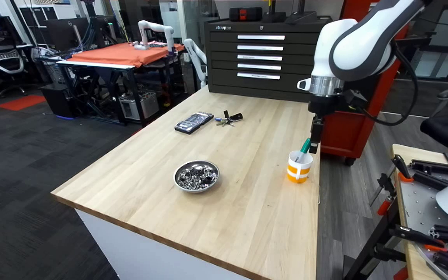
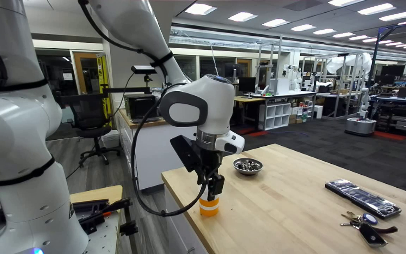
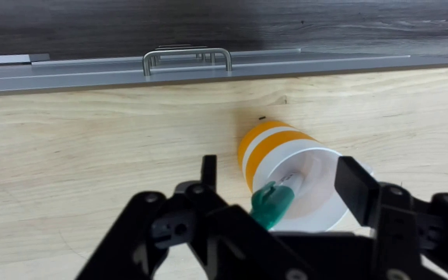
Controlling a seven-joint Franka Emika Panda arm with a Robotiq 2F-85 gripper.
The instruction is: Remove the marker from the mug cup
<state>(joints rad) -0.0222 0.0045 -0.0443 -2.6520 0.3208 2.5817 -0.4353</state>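
Note:
The mug cup (image 1: pixel 298 172), white with orange bands, stands upright near the table's edge. It also shows in an exterior view (image 2: pixel 209 208) and in the wrist view (image 3: pixel 272 146). The marker (image 1: pixel 305 146), pale with a green cap, leans inside the mug, cap up, sticking out above the rim. Its cap shows in the wrist view (image 3: pixel 272 205); it is hidden in an exterior view behind the gripper (image 2: pixel 215 190). My gripper (image 3: pixel 281 181) is open, pointing down above the mug, its fingers spread on either side of the marker's cap. Nothing is held.
A metal bowl (image 1: pixel 196 191) of small metal parts sits on the wooden table (image 1: pixel 231 217). A flat black case (image 1: pixel 194 123) and keys (image 1: pixel 228 119) lie farther off. A dark tool chest (image 1: pixel 261 83) stands at the table's end. Drawer handles (image 3: pixel 187 51) stick out below the edge.

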